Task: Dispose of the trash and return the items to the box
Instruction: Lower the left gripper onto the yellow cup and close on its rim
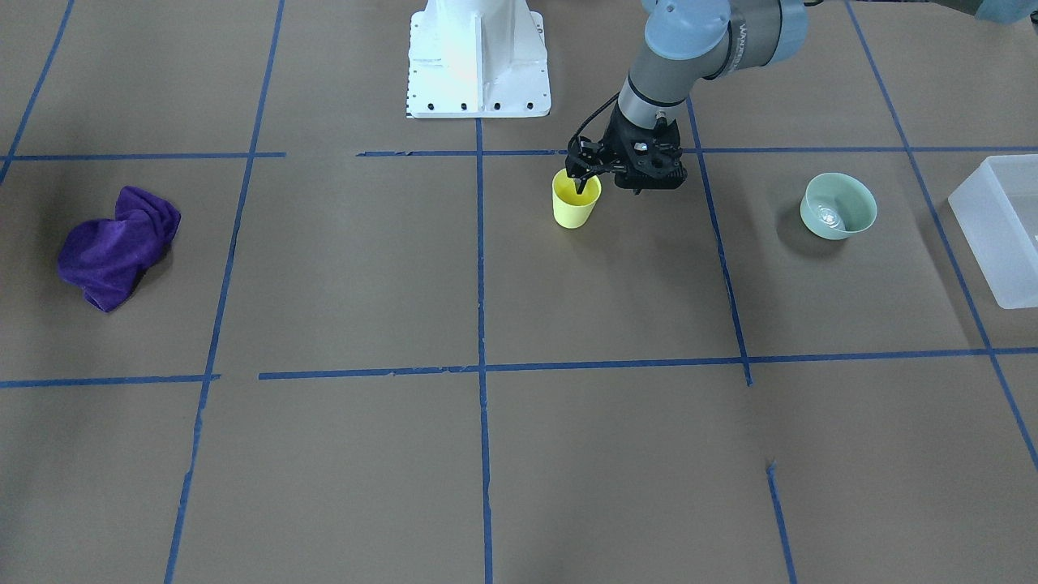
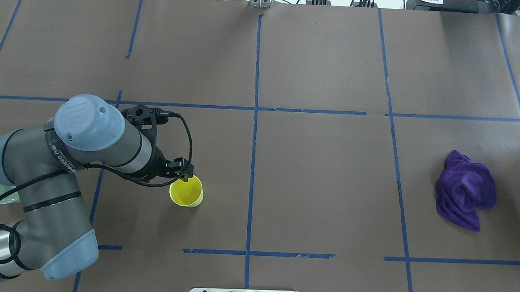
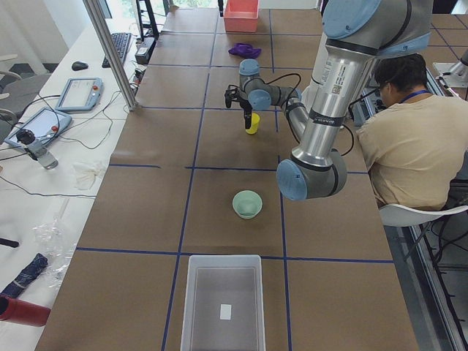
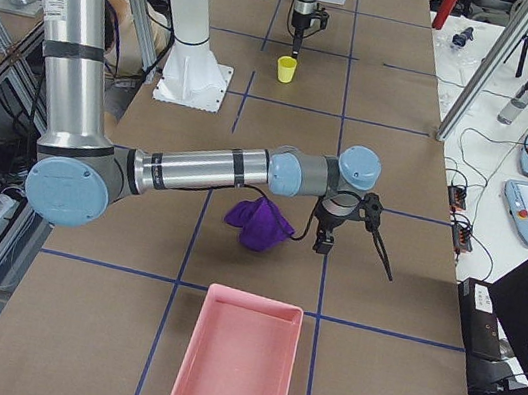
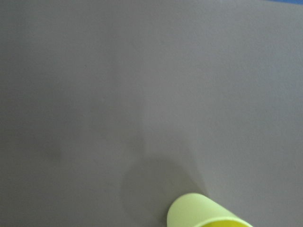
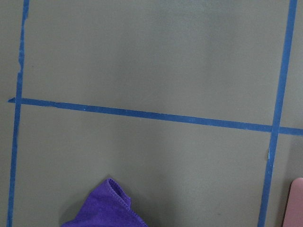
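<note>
Overhead exterior view: the yellow cup (image 2: 186, 194) stands upright, mouth up, on the brown desk (image 2: 320, 166), in the square just to the robot's left of the centre tape line. Over it hangs the left hand (image 2: 186, 174), pointing straight down. Its black fingertips show against the cup's far rim here and against the cup's mouth in the front-facing view. The exterior right view shows a gap between tips and rim, so the hand seems to be above the cup rather than gripping it. The fingers stand wide apart, as the exterior left view shows. The left wrist camera catches only the cup's rim and side at its lower edge.

The left arm (image 2: 43, 185) comes in low at the view's left, folds at the elbow and reaches toward the desk's middle, wrist turned down. Further to the robot's left, the mint-green bowl (image 1: 838, 207) sits upright, well apart from the cup. Beyond it, the translucent box (image 1: 977, 235) lies at the desk's end.

On the opposite side lies the crumpled purple cloth (image 2: 464, 196). The right arm (image 4: 198, 166) stretches low beside it. The right hand (image 4: 319, 229) is wide open, as the exterior right view shows.
</note>
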`<state>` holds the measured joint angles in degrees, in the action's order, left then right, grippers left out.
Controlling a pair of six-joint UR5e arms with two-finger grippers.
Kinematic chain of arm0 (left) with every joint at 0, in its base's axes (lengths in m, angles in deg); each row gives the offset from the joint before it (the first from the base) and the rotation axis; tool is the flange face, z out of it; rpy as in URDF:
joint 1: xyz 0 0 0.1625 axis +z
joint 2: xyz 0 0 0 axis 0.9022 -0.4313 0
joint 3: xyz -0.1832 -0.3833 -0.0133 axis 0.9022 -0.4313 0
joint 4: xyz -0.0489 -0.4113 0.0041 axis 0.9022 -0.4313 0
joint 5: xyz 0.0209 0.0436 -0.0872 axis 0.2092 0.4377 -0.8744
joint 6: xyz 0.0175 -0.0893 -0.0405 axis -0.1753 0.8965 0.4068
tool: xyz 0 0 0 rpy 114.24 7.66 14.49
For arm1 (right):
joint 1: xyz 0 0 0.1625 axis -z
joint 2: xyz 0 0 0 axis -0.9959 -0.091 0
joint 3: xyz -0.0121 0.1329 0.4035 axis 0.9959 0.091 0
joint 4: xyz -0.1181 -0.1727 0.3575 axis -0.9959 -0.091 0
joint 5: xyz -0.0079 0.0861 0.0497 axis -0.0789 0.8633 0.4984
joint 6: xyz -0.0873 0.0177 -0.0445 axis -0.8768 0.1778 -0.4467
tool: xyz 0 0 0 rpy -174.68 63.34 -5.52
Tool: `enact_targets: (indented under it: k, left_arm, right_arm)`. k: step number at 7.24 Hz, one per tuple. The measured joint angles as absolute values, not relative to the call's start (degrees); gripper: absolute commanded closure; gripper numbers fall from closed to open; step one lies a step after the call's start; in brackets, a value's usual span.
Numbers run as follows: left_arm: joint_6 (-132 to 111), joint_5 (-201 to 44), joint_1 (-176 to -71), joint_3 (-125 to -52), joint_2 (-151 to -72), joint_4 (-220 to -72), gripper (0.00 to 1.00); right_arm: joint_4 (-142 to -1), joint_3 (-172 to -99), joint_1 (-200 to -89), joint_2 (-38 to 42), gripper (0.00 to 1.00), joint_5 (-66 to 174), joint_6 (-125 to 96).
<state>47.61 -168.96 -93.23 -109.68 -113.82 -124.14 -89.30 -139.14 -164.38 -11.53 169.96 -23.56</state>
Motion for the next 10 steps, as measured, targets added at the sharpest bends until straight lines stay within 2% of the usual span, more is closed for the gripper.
enact_targets:
  k: [6,7,10]
  left_arm:
    - [47.19,-168.93,-91.26,-109.03,-113.86,-124.18,0.10]
    - [47.15,-168.94,-91.26,-108.55,-113.89,-124.49,0.14]
    - [47.19,-168.96,-91.26,-105.59,-113.93,-127.14,0.38]
  right_arm:
    - [-89.17,-139.10,-164.36,-11.87,0.00,170.39,-23.58]
    - [-88.80,-139.10,-164.33,-12.03,0.00,170.40,-23.57]
    - [-87.73,-139.09,-164.32,-12.74,0.00,170.41,-23.49]
